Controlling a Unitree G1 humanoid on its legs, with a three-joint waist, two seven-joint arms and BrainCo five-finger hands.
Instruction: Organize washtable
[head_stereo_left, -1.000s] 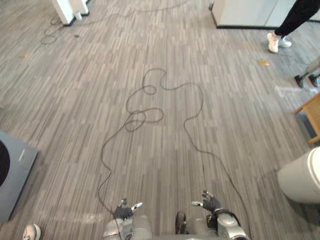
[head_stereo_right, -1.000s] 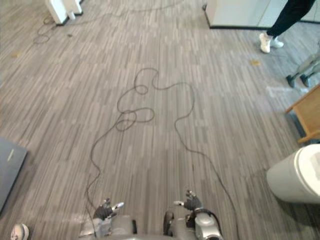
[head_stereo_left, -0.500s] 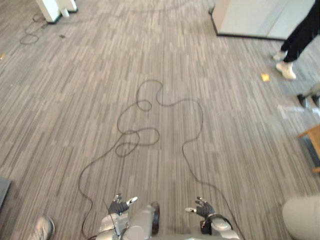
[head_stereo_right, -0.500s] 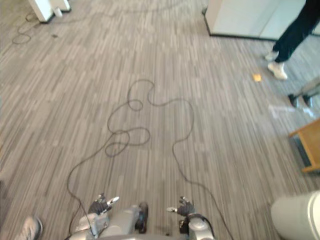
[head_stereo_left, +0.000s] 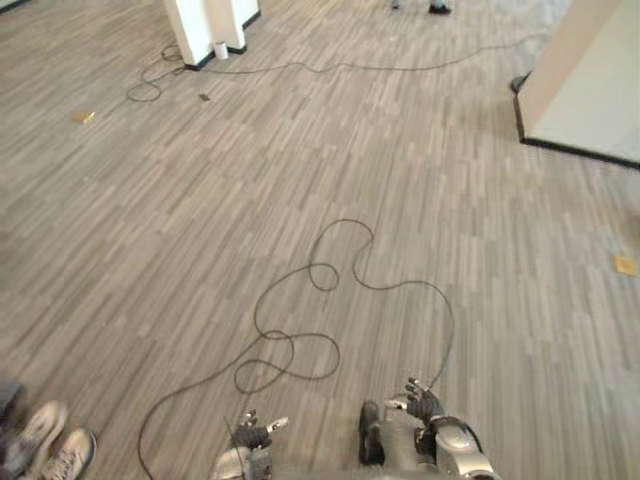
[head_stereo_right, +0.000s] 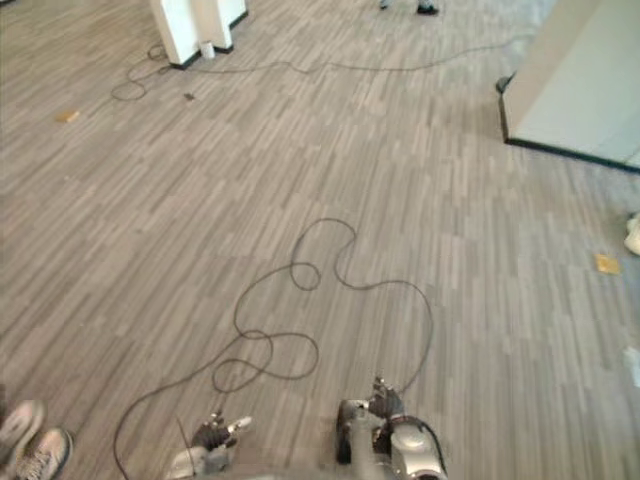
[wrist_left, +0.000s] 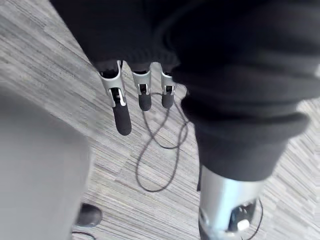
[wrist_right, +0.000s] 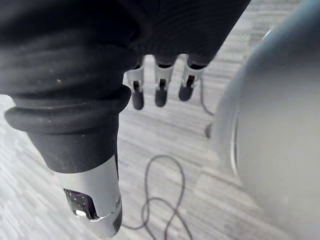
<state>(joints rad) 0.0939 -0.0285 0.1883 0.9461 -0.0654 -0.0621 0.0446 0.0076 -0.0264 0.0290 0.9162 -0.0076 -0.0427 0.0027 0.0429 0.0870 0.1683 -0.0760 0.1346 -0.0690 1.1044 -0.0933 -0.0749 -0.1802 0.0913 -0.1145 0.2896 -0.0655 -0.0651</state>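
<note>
We look down on a grey floor (head_stereo_left: 150, 220) of narrow striped planks. Our left hand (head_stereo_left: 256, 436) hangs low at the near edge, a little left of the middle. In its wrist view the fingers (wrist_left: 122, 119) point mostly forward and only partly toward the floor, relaxed and apart, and there is nothing between them. Our right hand (head_stereo_left: 421, 403) hangs at the near edge too, to the right of the middle. Its fingers (wrist_right: 136, 98) are also loose and straight, and this hand is empty as well. Both hands are above the floor and touch nothing.

At the near left corner we see a pair of light shoes (head_stereo_left: 45, 452) of a person standing beside us. At the far left stands a white base (head_stereo_left: 212, 24) with a dark lower edge. From it a thin dark cable (head_stereo_left: 400, 68) runs over the far floor toward the right. At the far right there is a pale cabinet (head_stereo_left: 590, 90) with a dark plinth. A small yellow scrap (head_stereo_left: 626, 265) lies on the floor at the right, and another scrap (head_stereo_left: 83, 117) lies at the far left.

Where the wash counter stands, we cannot tell.
</note>
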